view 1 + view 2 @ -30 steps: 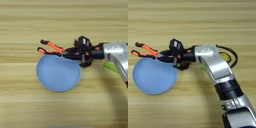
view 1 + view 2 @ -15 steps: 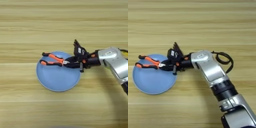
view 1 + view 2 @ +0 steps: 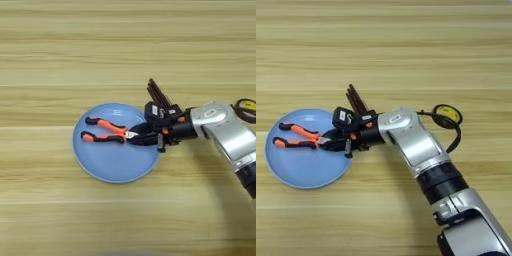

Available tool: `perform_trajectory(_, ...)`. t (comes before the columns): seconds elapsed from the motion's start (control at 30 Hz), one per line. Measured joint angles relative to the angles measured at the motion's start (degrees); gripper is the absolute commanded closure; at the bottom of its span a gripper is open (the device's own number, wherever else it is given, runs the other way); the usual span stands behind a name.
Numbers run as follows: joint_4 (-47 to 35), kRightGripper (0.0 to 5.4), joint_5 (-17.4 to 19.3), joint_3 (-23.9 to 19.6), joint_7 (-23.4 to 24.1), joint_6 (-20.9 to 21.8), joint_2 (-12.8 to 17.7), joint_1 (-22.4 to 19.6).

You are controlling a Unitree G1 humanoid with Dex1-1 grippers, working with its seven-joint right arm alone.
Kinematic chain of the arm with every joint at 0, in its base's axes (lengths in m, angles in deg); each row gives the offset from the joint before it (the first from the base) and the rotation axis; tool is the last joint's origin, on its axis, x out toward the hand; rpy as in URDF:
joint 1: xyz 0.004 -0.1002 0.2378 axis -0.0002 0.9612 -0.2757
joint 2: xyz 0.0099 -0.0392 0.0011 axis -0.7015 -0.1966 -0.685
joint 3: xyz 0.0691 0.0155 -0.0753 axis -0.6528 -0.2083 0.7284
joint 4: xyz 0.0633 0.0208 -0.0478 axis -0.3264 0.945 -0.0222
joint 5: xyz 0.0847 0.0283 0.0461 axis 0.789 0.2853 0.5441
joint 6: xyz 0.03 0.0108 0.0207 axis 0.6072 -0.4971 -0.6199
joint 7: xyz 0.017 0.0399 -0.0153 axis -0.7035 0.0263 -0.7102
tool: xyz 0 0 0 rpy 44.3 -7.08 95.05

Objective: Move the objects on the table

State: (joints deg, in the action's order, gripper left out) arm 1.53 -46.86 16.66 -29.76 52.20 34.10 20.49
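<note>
One second back the needle-nose pliers (image 3: 107,132) hung over the far rim of the light-blue plate (image 3: 116,170); now they lie inside it, left of the surface's centre. The right gripper's (image 3: 145,137) jaws still grasp the nose, so release comes next.

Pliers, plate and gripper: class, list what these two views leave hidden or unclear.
1. Nose of the pliers: both views, covered by the right gripper.
2. The gripper's fingers: dark parts overlap, so open or shut is unreadable.
3. Hex-key set: its holder sits behind the gripper; only the fanned keys show.
4. Plate: right rim hidden under the gripper, left eye view.
</note>
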Motion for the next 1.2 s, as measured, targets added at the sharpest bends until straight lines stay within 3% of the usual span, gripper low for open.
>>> perform_trajectory(0.77, 4.9, 4.53, -3.0, 0.7, -1.0, 3.9, -1.6, 0.0)
perform_trajectory(1.2, 4.8, 2.8, -2.8, 0.1, -1.1, 5.0, -1.8, 0.0)
